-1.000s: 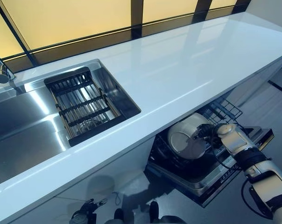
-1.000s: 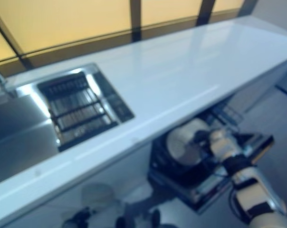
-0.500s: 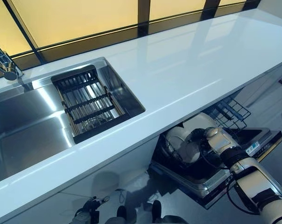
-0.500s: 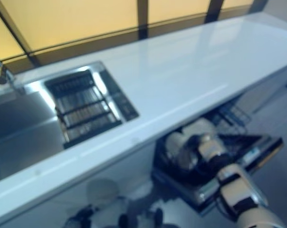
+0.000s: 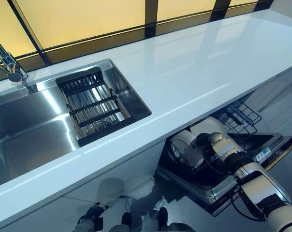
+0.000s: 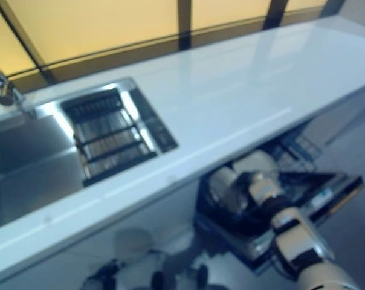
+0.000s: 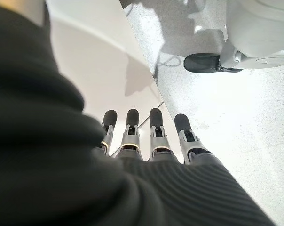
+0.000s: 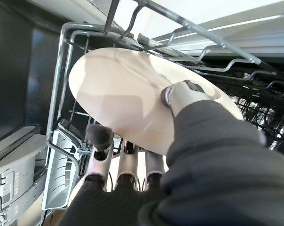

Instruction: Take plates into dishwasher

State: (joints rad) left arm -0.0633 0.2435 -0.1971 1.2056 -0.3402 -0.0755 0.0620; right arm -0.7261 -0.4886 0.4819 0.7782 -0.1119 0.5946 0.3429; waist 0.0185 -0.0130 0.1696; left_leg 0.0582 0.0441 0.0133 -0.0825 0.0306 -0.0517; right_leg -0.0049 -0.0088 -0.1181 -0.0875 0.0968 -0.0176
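A cream plate (image 8: 128,99) stands on edge among the wire tines of the dishwasher's lower rack (image 8: 62,141), under the white counter. My right hand (image 5: 216,143) is shut on it, thumb (image 8: 179,94) on its face and the fingers (image 8: 125,169) behind its lower rim. In the eye views the plate (image 5: 184,145) shows just left of the hand, with a second pale plate (image 5: 209,126) upright behind it. My left hand (image 7: 156,136) hangs open beside the cabinet front, above the floor, holding nothing.
The dishwasher door (image 5: 276,145) lies open, low at the right. A wire basket (image 5: 240,116) juts out under the counter (image 5: 194,72). A steel sink (image 5: 30,125) with a black drain rack (image 5: 90,106) and a tap (image 5: 6,65) sits at the left.
The camera has shifted a little. My right hand has carried the plate lower and further in under the counter, turning it from face-up towards upright in the rack.
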